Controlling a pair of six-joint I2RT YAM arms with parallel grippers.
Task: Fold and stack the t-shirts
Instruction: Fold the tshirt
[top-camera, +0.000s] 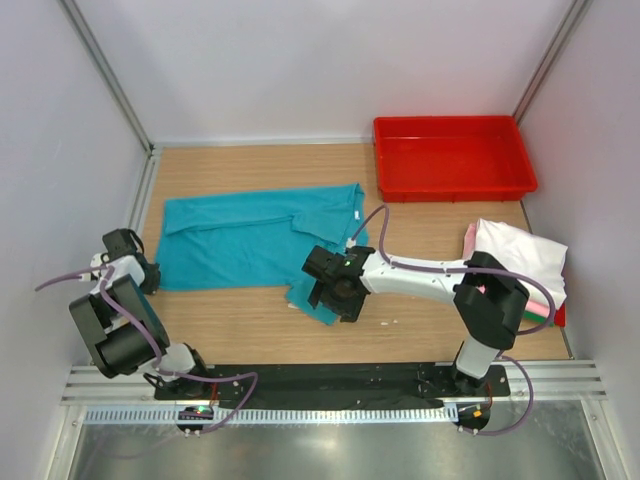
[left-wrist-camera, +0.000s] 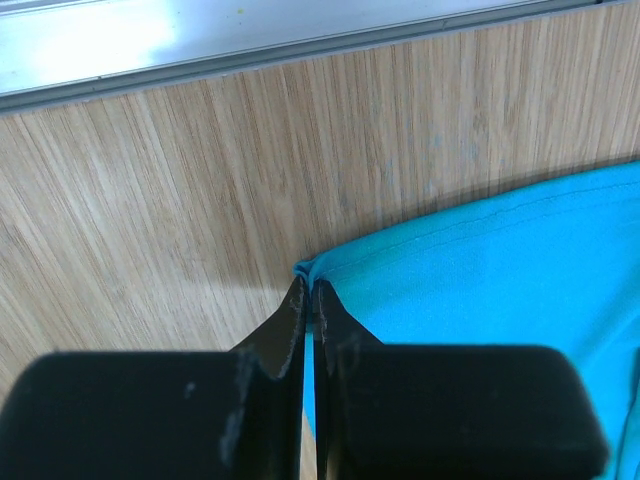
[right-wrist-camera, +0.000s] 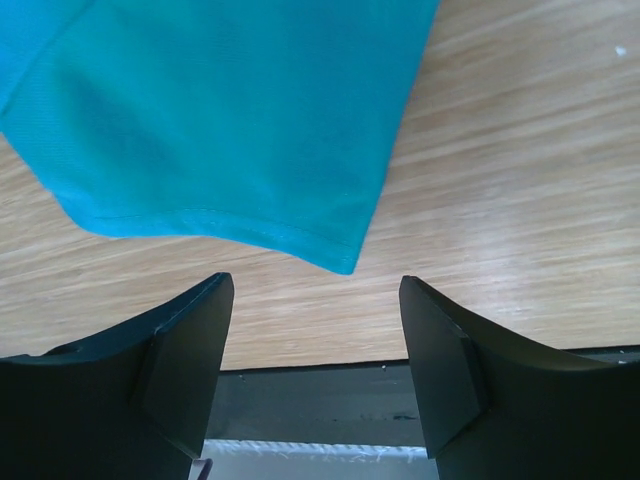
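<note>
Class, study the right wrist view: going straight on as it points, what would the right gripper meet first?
Probably the teal t-shirt, whose hemmed corner lies just ahead between the open fingers; depth is unclear, so the table might come first.

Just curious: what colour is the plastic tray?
The plastic tray is red, clearest in top external view.

Teal t-shirt (top-camera: 250, 240) lying flat, partly folded, left-centre, white and pink shirts (top-camera: 520, 258) piled far right
</note>
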